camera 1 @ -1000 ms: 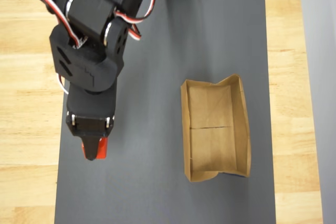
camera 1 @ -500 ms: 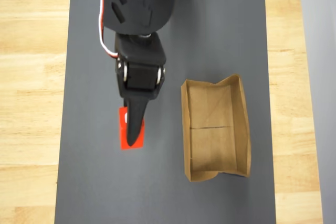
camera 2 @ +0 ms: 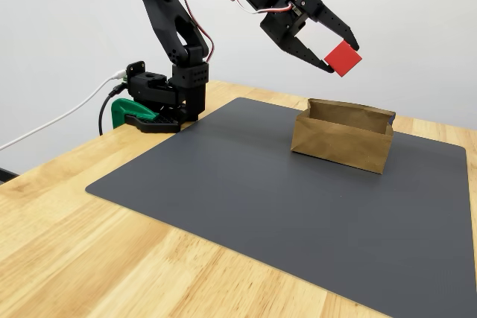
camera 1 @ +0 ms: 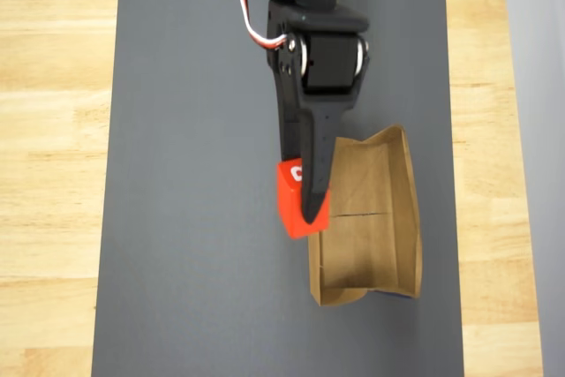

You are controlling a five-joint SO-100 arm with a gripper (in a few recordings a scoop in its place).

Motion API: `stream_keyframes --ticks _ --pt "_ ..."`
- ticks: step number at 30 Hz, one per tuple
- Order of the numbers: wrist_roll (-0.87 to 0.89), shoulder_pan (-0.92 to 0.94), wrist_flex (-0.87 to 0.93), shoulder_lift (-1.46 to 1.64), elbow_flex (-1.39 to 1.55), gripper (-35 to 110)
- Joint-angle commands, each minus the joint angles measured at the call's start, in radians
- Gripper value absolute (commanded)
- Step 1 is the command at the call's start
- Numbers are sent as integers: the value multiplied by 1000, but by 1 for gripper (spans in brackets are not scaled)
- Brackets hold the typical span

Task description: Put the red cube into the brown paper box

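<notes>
- While raised at frame centre, the end effector [camera 1: 305, 196] grips the red cube [camera 1: 290, 200].
- Cube [camera 2: 343, 58] hangs above the brown paper box [camera 2: 343, 139], upper right.

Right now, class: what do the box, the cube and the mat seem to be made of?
Brown paper box: thin kraft paper, matte; its walls sag and its floor shows a crease.
Red cube, held in the hand: smooth, evenly coloured, perhaps plastic or painted wood.
Mat: dark grey, matte, possibly rubber.
</notes>
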Motion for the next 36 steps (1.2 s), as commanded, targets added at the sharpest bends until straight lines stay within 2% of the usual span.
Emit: stream_keyframes --ticks 1,6,12,23,33,36 --pt "12 -28 -41 -66 9 3" --pt "54 -89 -54 -196 -17 3" --pt "95 -153 41 -347 -124 3" --pt "87 -213 100 -403 -143 4" --pt "98 -207 121 -399 -143 31" --pt "75 -206 120 -397 -141 32"
